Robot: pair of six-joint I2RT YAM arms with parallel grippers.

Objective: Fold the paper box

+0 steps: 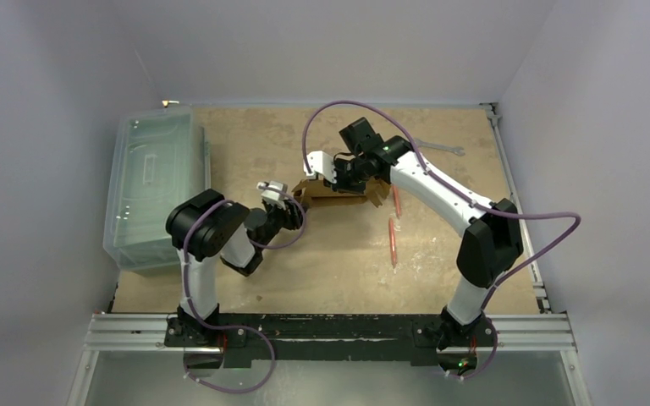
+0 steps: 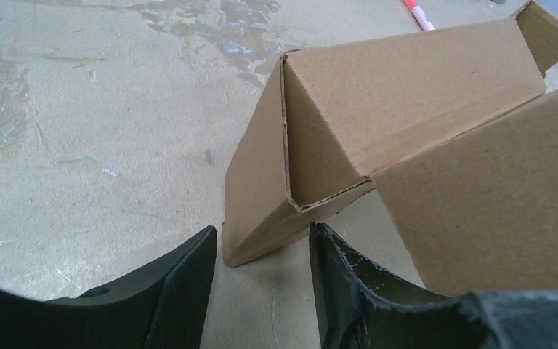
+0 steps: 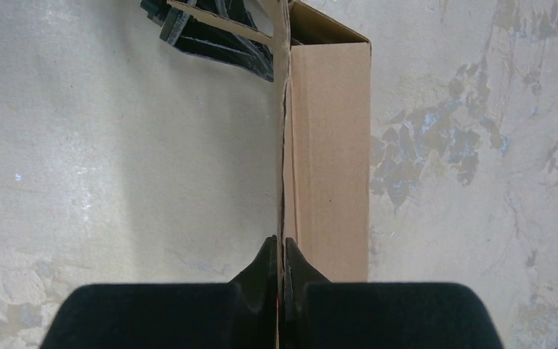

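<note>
The paper box (image 1: 338, 198) is brown cardboard, partly folded, near the middle of the table. In the left wrist view the paper box (image 2: 407, 94) shows a raised side wall and a large flap on the right. My left gripper (image 1: 274, 193) sits at the box's left end. In its own view the left gripper (image 2: 263, 234) is open, and a lower corner of the end flap reaches in between its fingertips ungripped. My right gripper (image 3: 281, 251) is shut on the thin upright edge of the paper box (image 3: 332, 153). From above, the right gripper (image 1: 344, 181) reaches the box from the right.
A large clear plastic bin (image 1: 154, 188) stands along the left edge. Two red pens (image 1: 393, 241) lie right of the box, and one red pen (image 2: 419, 14) shows past it. A metal wrench (image 1: 440, 148) lies at the back right.
</note>
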